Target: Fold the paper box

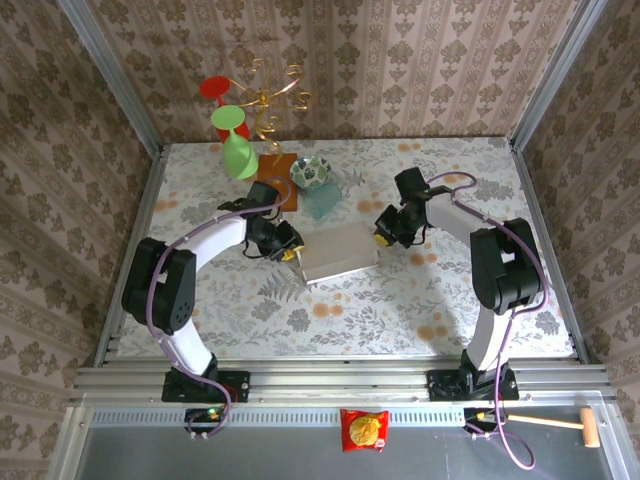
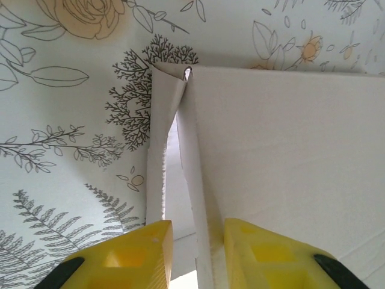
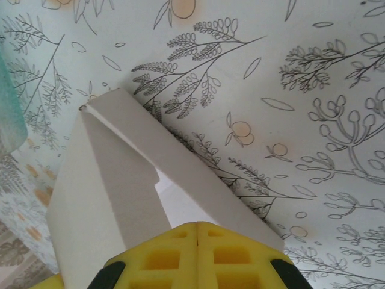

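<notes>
Left end effector [image 2: 197, 256] part-open — fingers around the paper box [image 2: 289, 156] flap.

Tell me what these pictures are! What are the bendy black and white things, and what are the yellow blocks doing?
The bendy things are two robot arms bolted to a table with a flowery cloth. One picture looks down from above. The other two come from small cameras on the arms' wrists, so each shows its own yellow fingers up close.

In the middle lies the paper box, a pale cardboard piece they are meant to fold. The left gripper has its fingers either side of a raised flap on the box's edge. The right gripper is shut, right at another flap; whether it pinches it I cannot tell.

At the back sit a green glass, a red one, a patterned bowl, a teal cup and a brown board.
</notes>
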Available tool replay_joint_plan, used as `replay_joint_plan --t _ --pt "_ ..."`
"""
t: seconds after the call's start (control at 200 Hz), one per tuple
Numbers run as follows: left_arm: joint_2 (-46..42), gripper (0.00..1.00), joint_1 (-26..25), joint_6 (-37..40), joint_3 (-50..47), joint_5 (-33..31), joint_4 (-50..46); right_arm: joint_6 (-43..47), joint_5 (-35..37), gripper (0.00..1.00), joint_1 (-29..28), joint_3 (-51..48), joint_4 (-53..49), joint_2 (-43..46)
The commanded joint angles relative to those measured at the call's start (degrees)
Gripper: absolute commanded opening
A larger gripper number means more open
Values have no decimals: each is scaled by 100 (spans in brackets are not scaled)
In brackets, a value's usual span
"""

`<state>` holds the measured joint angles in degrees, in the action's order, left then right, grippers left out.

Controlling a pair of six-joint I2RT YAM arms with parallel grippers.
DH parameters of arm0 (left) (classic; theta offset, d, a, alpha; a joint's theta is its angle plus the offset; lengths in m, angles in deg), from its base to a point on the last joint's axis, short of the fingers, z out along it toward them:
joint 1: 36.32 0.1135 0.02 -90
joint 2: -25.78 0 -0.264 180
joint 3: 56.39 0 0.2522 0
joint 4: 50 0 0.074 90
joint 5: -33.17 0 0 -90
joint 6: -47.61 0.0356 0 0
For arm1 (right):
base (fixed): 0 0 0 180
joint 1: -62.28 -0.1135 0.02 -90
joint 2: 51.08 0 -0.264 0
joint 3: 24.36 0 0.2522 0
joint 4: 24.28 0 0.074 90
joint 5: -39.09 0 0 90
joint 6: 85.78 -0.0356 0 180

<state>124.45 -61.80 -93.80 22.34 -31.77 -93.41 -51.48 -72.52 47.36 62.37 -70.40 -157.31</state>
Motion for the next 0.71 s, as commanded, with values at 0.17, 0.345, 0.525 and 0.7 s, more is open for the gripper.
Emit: replay_joint_plan --t 0.17,0.345,0.525,0.7 --pt "194 28 -28 405 45 -316 -303 601 332 8 -35 287 -561 214" --pt "240 27 -204 405 -80 -370 -36 894 271 19 -33 258 -365 469" --pt "274 23 -215 405 -213 -440 138 1367 -74 28 -46 327 -294 345" --pt "314 22 -223 440 -232 -475 164 1788 -261 38 -122 339 -428 9"
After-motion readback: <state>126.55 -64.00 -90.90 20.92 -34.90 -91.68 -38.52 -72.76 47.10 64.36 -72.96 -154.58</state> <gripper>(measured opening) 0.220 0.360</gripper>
